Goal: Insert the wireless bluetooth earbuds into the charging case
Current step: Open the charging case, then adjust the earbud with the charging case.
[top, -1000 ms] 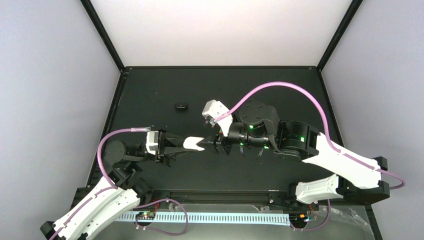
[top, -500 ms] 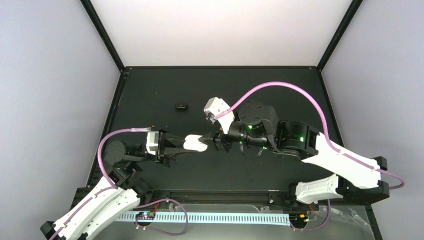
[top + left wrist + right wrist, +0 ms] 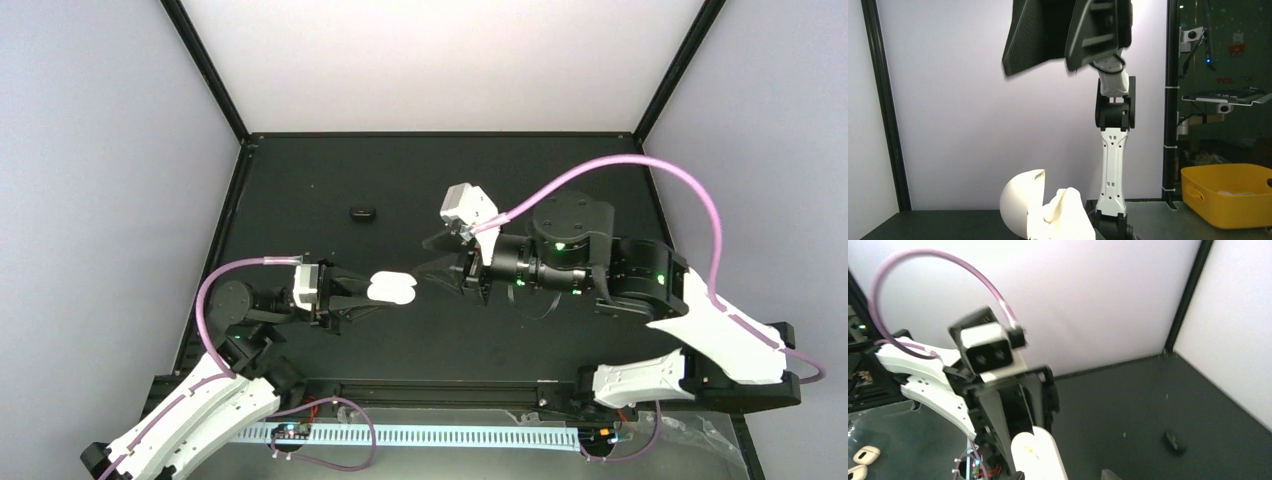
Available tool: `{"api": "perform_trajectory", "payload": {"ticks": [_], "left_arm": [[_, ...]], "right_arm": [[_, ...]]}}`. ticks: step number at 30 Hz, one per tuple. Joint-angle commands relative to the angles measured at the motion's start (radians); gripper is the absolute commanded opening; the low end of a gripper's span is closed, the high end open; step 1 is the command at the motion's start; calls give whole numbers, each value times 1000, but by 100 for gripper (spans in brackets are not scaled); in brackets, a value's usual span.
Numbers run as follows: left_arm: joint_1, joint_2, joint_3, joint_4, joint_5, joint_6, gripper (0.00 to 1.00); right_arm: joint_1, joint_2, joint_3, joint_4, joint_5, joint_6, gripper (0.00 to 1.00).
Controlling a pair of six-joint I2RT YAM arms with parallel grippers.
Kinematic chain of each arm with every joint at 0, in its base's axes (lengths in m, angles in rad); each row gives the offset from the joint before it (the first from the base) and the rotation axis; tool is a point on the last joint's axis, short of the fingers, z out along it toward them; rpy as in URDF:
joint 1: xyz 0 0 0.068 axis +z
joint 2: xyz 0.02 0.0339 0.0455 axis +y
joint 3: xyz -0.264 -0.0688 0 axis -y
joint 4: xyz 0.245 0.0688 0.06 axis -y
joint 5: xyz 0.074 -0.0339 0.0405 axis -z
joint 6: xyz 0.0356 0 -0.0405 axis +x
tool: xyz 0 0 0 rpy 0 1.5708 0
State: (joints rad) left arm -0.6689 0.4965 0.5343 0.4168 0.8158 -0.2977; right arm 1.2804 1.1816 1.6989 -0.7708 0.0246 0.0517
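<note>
The charging case (image 3: 392, 290) was off the table (image 3: 320, 180), clamped in the left gripper (image 3: 378, 291) just in front of the left arm. In the left wrist view it stood open, its rounded lid (image 3: 1020, 202) tipped back. A pale curved piece that looked like an earbud (image 3: 1064, 199) stood up out of the base, apparently not pushed fully home. The right gripper (image 3: 432, 268) hung near the case without touching it. Its jaws were apart, and nothing showed between its fingers (image 3: 1035, 37).

The step in hand appeared to be seating the bud. To do it well, the left arm should keep the case steady with the opening facing the other arm. The right fingertips should come in along the socket's axis and press lightly on the bud's head. A sideways nudge could flip it out or knock the lid.

Much was unclear. The case's base was cut off at the bottom of the wrist view and washed out by glare, so I could not tell whether a second bud was inside. Two small pale ovals (image 3: 866, 454) lay beyond the table edge in the right wrist view, too small to identify. A small black oval object (image 3: 362, 212) lay well away on the table.
</note>
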Motion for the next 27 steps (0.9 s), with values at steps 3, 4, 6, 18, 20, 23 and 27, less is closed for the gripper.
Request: {"api": "perform_trajectory", "payload": {"ticks": [3, 4, 6, 18, 20, 23, 27], "left_arm": [[-3, 25, 54, -40, -21, 42, 2], [-3, 30, 59, -55, -24, 47, 2], [-2, 39, 66, -75, -24, 53, 2], [-3, 38, 66, -116, -23, 90, 2], [-3, 38, 68, -119, -22, 94, 2], [-2, 39, 69, -124, -21, 95, 2], [-3, 38, 72, -128, -20, 97, 1]], "right_arm": [[0, 90, 125, -134, -136, -40, 35], [0, 104, 132, -148, -153, -42, 35], [0, 135, 154, -176, -186, -45, 35], [0, 218, 195, -211, -116, -47, 30], [-1, 220, 195, -205, -95, -46, 30], [-1, 228, 203, -210, -85, -48, 30], [-1, 243, 213, -217, -100, -52, 28]]}}
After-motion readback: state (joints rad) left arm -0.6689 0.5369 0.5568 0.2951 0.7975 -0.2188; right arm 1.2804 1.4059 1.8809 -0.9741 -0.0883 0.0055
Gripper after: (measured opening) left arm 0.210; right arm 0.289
